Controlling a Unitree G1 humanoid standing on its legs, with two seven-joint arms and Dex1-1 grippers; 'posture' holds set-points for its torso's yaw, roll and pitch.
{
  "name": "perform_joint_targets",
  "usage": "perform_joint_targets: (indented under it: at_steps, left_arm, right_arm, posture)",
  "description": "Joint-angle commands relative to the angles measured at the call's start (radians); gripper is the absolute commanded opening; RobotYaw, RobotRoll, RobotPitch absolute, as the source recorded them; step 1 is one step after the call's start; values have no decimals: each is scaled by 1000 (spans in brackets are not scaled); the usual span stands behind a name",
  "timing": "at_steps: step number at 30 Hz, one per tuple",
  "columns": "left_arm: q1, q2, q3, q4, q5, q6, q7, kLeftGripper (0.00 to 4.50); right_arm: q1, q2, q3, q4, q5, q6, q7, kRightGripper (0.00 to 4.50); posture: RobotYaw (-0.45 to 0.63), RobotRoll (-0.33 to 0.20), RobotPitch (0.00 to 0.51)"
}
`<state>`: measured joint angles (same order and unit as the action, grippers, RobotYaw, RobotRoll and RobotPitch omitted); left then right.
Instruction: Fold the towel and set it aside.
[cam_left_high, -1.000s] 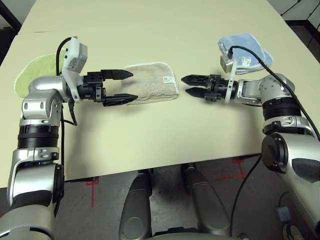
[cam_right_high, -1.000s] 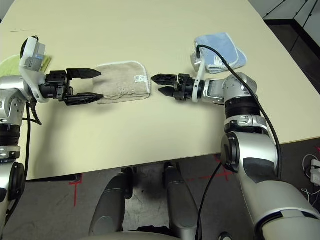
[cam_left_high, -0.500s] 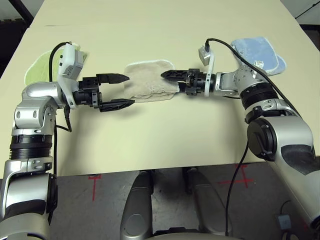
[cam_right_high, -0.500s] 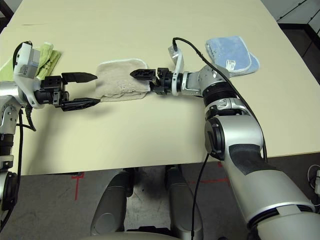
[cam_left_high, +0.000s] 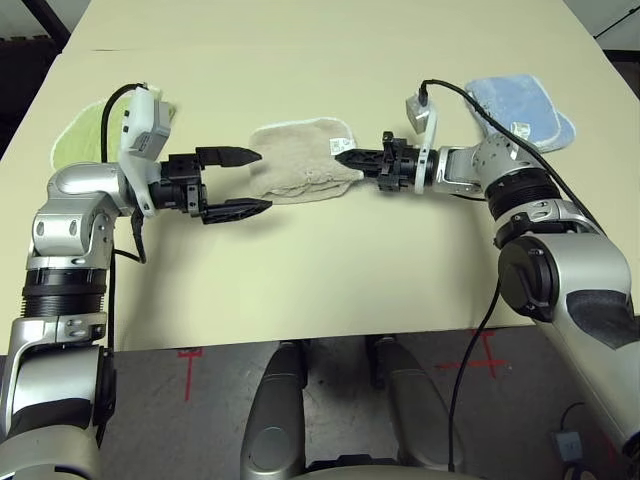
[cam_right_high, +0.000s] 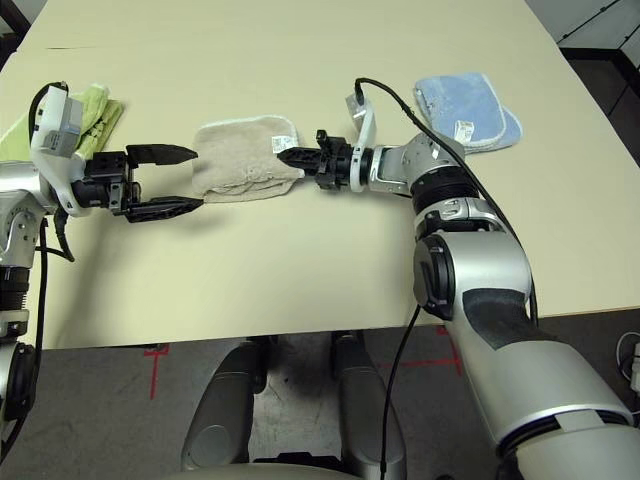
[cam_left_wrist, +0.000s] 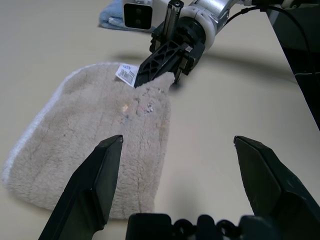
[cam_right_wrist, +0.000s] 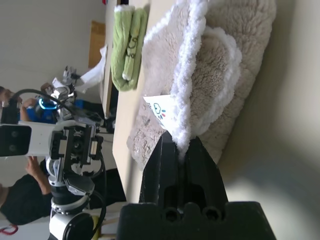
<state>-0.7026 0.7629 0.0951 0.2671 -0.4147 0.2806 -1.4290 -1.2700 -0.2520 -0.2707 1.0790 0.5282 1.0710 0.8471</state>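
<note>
The beige towel (cam_left_high: 298, 165) lies folded on the table between my two grippers, its white label (cam_left_wrist: 126, 74) near the right end. My right gripper (cam_left_high: 342, 158) is shut on the towel's white-piped right edge (cam_right_wrist: 186, 107), which is pinched between the black fingers (cam_right_wrist: 200, 165). My left gripper (cam_left_high: 264, 180) stands open just off the towel's left end, one finger (cam_left_wrist: 97, 180) over its near corner and the other finger (cam_left_wrist: 265, 180) over bare table.
A folded light blue towel (cam_left_high: 522, 106) lies at the back right behind my right forearm. A light green cloth (cam_left_high: 84, 135) lies at the left behind my left wrist. A person (cam_right_wrist: 20, 205) stands beyond the table's left side.
My right gripper reached in from the right and has closed on the towel's right edge. The left gripper stays open at the left end. The camera view shifted earlier.
</note>
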Motion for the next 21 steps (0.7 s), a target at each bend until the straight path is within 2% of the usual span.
perform_joint_targets:
  at_steps: [1, 9, 16, 18, 21]
  left_arm:
    - [-10, -2, -22, 17, 0, -10, -18, 4500]
    - [-40, -14, -45, 48, 8, -16, -15, 4500]
    - [-82, -74, -32, 92, 4, 8, 70, 4500]
    - [-87, -92, -25, 106, 7, -18, 89, 4500]
    - [-95, -123, -26, 159, 35, -131, 109, 4500]
  right_arm:
    - [30, -22, -31, -66, 18, -31, 12, 15]
    - [21, -59, -137, -169, 62, -217, -40, 15]
    - [-1, -96, -234, -164, 58, -576, -133, 15]
    - [-2, -107, -239, -155, 47, -655, -140, 15]
    - [2, -138, -235, -137, 22, -788, -146, 15]
  posture:
    - [120, 0, 297]
    - [81, 0, 275]
    - [38, 0, 265]
    - [28, 0, 264]
    - [13, 0, 262]
